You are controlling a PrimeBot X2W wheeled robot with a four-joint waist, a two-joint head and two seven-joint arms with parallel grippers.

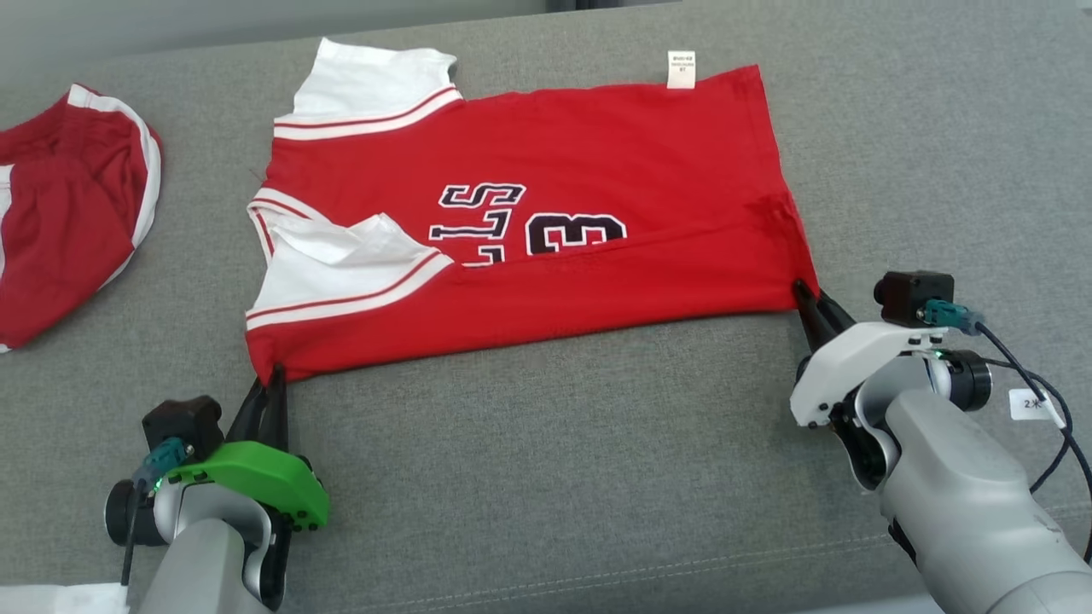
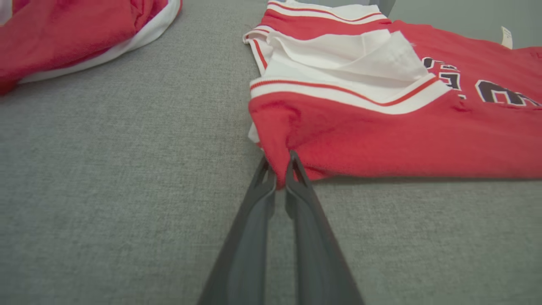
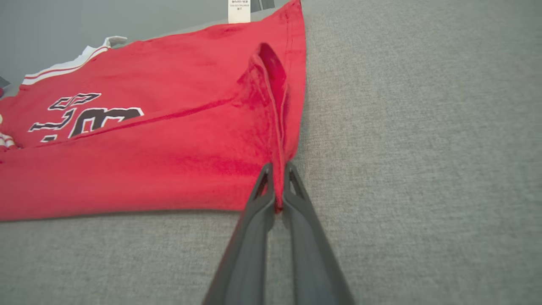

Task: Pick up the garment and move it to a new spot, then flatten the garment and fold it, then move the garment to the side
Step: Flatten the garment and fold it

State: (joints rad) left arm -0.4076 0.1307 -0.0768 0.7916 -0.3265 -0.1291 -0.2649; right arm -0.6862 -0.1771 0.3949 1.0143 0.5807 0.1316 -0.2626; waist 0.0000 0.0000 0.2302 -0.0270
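The garment (image 1: 554, 170) is a red jersey with white sleeves and dark lettering, lying sideways on the grey surface with its near long edge folded over part of the lettering. My left gripper (image 1: 271, 373) is shut on the jersey's near-left corner (image 2: 281, 159), by the white sleeve. My right gripper (image 1: 806, 294) is shut on the near-right corner of the hem (image 3: 277, 169), where the cloth bunches into a small ridge. A white label (image 1: 681, 68) sticks out at the far edge.
A second red and white garment (image 1: 68, 205) lies bunched at the far left of the grey fabric surface (image 1: 546, 443). A white tagged cable (image 1: 1036, 401) hangs by my right wrist. Open grey fabric runs in front of the jersey and to its right.
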